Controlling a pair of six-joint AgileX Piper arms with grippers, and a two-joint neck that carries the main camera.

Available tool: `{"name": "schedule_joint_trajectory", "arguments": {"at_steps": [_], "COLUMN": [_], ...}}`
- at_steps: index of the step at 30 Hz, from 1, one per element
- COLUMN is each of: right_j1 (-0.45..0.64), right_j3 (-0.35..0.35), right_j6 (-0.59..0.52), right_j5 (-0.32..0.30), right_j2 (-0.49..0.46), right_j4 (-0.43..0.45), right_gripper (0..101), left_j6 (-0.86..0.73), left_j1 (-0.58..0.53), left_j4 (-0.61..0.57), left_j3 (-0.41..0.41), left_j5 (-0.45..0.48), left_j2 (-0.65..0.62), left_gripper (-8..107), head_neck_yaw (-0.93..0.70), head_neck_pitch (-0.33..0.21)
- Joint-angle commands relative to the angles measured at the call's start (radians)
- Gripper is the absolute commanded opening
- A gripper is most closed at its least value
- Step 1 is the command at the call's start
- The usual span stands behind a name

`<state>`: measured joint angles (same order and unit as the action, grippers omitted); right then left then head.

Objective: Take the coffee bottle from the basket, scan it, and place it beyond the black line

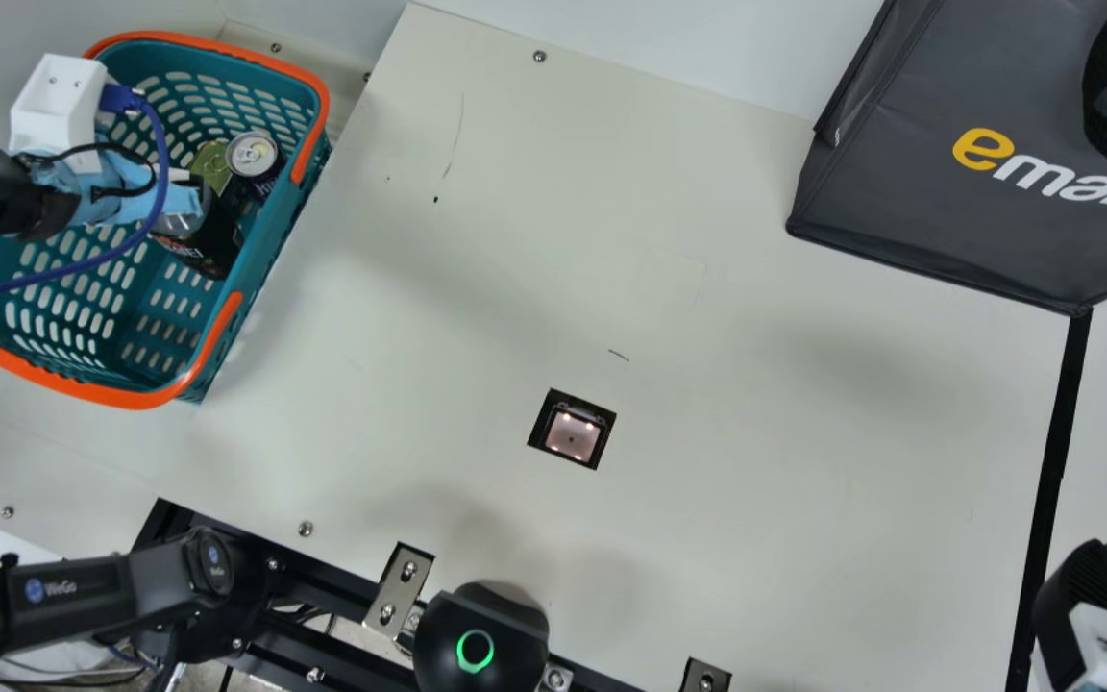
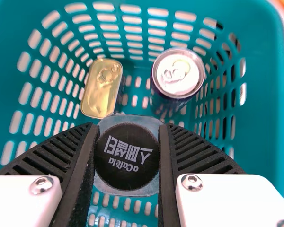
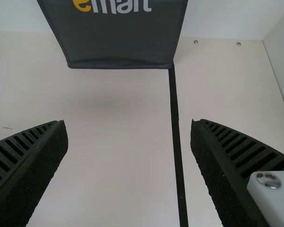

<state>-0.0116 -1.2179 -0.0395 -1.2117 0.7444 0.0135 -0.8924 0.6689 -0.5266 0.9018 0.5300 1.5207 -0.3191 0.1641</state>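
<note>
From where I stood, the teal basket (image 1: 159, 394) was the thing to steer by. Inside it, the left gripper (image 1: 179, 200) had its two ribbed fingers closed in on the coffee bottle (image 1: 208, 245), one against each side of its dark-lidded top (printed lettering and all, in the left wrist view). So the bottle was within the basket's walls, down in the gripper's hold. Also in the basket were a drinks can (image 1: 253, 156) and a flat gold tin (image 2: 102, 89), side by side near its far end. The scanner window (image 1: 572, 434) was set in the table (image 1: 755, 461) to the right of the basket. Well apart from the basket, farther right, lay the black line (image 1: 1044, 519) and a dark grey bag (image 1: 909, 207). The right gripper (image 1: 1072, 596) was across the table from the basket, its fingers spread wide around nothing but air.
</note>
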Motion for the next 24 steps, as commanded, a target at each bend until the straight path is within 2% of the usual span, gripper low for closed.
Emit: {"name": "schedule_joint_trajectory", "arguments": {"at_steps": [1,13,24], "right_j1": [0.0,0.0,0.0], "right_j3": [0.0,0.0,0.0], "right_j6": [0.0,0.0,0.0], "right_j5": [0.0,0.0,-0.001], "right_j2": [0.0,0.0,0.0], "right_j4": [0.0,0.0,0.0], "right_gripper": [91,91,91], "left_j6": [0.022,0.145,0.265], "left_j1": [-0.002,0.0,-0.025], "left_j4": [0.008,0.074,0.127], "left_j3": [0.003,0.066,0.162], "left_j5": [0.009,0.079,0.136], "left_j2": [-0.027,-0.141,-0.201], "left_gripper": [10,10,10], "head_neck_yaw": [-0.002,-0.002,-0.002], "head_neck_pitch": [-0.026,-0.026,-0.026]}}
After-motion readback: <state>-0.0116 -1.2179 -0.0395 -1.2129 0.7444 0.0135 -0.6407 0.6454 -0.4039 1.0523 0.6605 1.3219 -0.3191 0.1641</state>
